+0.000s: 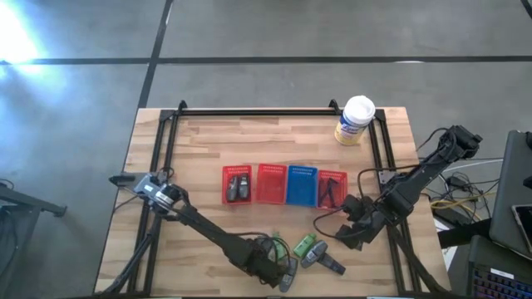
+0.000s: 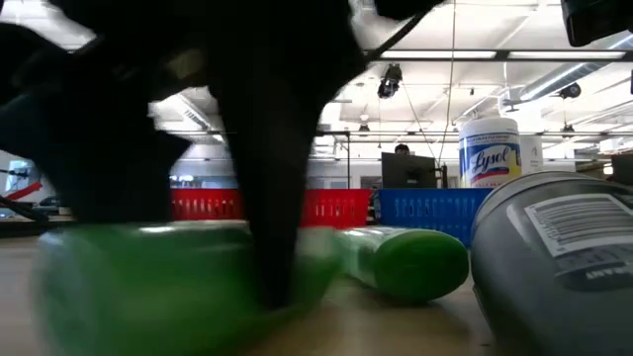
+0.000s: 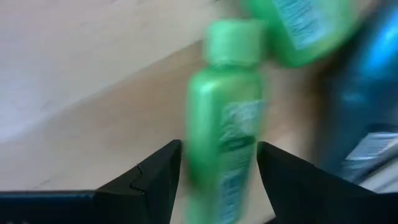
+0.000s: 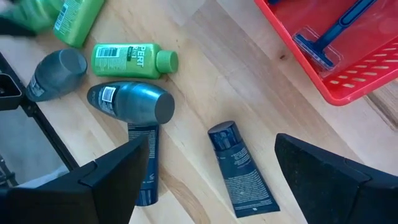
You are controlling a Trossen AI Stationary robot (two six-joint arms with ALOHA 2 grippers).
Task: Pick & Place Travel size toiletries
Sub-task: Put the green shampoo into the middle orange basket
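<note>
While you watch: left gripper straddles green bottle near table's front edge, grip unclear | right gripper wide, empty.

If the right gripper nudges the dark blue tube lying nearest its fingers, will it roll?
Probably not. The tube looks flattened toward its tail and lies flat on the table, so it should slide or pivot rather than roll. Its round cap end may swing first. It looks soft-walled, so a squeeze could dent it.
</note>
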